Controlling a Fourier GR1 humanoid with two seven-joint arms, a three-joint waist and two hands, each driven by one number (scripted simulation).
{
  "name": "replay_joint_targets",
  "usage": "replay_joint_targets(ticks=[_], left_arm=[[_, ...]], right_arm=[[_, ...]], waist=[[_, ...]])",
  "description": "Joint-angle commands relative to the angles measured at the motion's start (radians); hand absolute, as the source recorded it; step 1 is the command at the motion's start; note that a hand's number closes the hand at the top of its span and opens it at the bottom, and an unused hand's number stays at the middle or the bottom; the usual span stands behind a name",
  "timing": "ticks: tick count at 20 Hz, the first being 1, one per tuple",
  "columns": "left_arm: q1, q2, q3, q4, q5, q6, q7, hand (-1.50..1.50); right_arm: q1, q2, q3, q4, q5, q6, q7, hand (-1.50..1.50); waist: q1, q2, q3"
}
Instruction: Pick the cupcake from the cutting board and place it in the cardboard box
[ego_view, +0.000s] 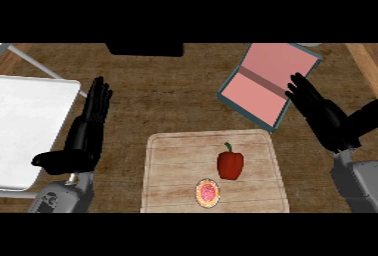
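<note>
The right hand (325, 117) is open, fingers straight, overlapping the edge of the pink-lined box (264, 80); the left hand (85, 127) is open too, beside a white tray (29, 125); between them, the board (170, 165) holds the cupcake (208, 192) and a red pepper (230, 164).

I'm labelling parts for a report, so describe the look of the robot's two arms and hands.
Both forearms are grey, boxy casings entering from the lower edge. The left forearm carries a small dark marking near its wrist. The right forearm is plain grey. The left hand and the right hand are all black, with long slender fingers and a thumb. No cables show.
</note>
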Motion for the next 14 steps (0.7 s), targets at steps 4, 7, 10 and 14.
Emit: replay_joint_targets(ticks=[4, 7, 10, 14], left_arm=[[-0.010, 0.179, -0.007, -0.002, -0.052, -0.143, 0.021, 0.00], [-0.025, 0.214, -0.054, 0.022, -0.080, -0.198, 0.039, 0.00], [-0.097, 0.238, -0.027, 0.056, -0.074, -0.253, 0.051, 0.00], [-0.020, 0.255, -0.029, 0.018, -0.068, -0.280, 0.021, 0.00]], right_arm=[[-0.205, -0.055, -0.015, -0.244, -0.021, 0.086, -0.007, -1.50], [-0.299, -0.240, 0.060, -0.310, 0.196, 0.193, -0.046, -1.50], [-0.233, -0.168, 0.066, -0.316, 0.181, 0.224, -0.149, -1.50], [-0.173, -0.194, 0.117, -0.348, 0.353, 0.270, -0.367, -1.50]], waist=[[-0.018, -0.008, 0.021], [-0.027, -0.009, 0.017], [-0.031, 0.008, 0.023], [-0.020, 0.008, 0.024]])
